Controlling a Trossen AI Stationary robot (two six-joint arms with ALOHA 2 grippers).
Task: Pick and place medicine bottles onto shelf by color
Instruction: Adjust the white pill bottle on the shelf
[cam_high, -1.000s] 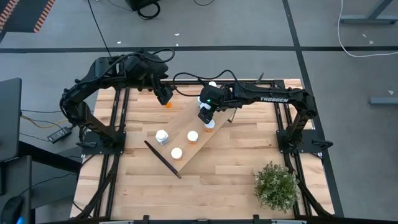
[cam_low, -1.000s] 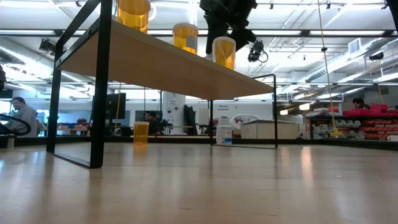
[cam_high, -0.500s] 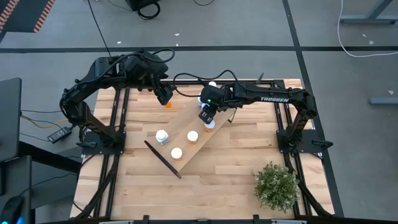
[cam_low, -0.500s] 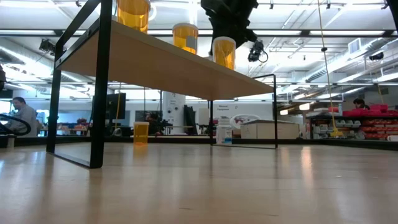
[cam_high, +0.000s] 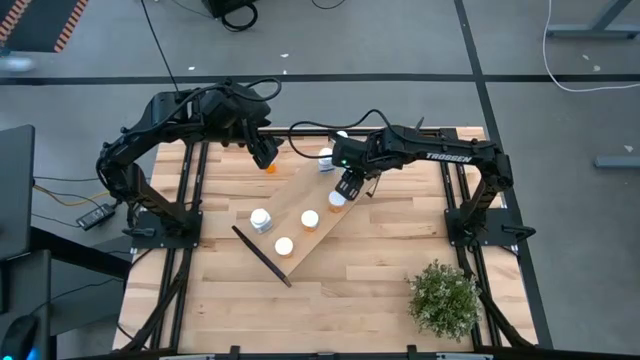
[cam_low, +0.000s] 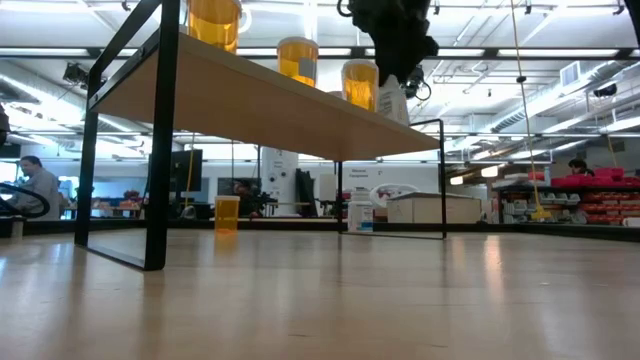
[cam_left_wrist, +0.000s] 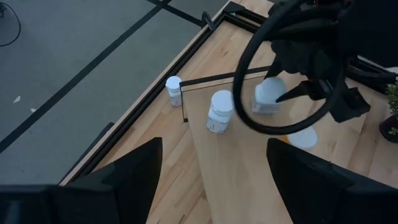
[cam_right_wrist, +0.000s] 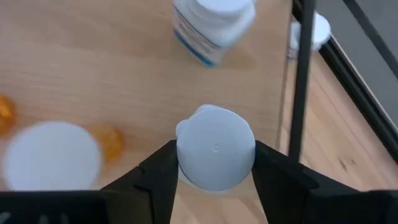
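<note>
right gripper (cam_high: 347, 187) is closed on a white-capped bottle (cam_right_wrist: 215, 148), gripped by the sides just under the cap so it hangs upright. it is held above the shelf (cam_high: 300, 200) near its far end; judged as a white bottle being carried to the white group, since another white bottle (cam_left_wrist: 220, 111) already stands on that end and the orange bottles (cam_low: 298, 60) are lined up on the near half.

left gripper (cam_left_wrist: 211, 180) hovers over the table's far-left part, just beside the shelf's far end; fingers are spread wide, nothing is held. an orange bottle (cam_high: 270, 167) sits on the tabletop (cam_high: 360, 270) close under it, probably its next pick.

in the way: the standing white bottle is near the drop spot, and an orange-bodied bottle (cam_right_wrist: 53, 155) stands just beside the held one, so the descent has little room on either side. one more white bottle (cam_left_wrist: 174, 91) is off the shelf by the table edge, just outside the dark end panel (cam_right_wrist: 301, 74). a potted plant (cam_high: 443, 300) sits well apart at the near-right corner, no concern.
</note>
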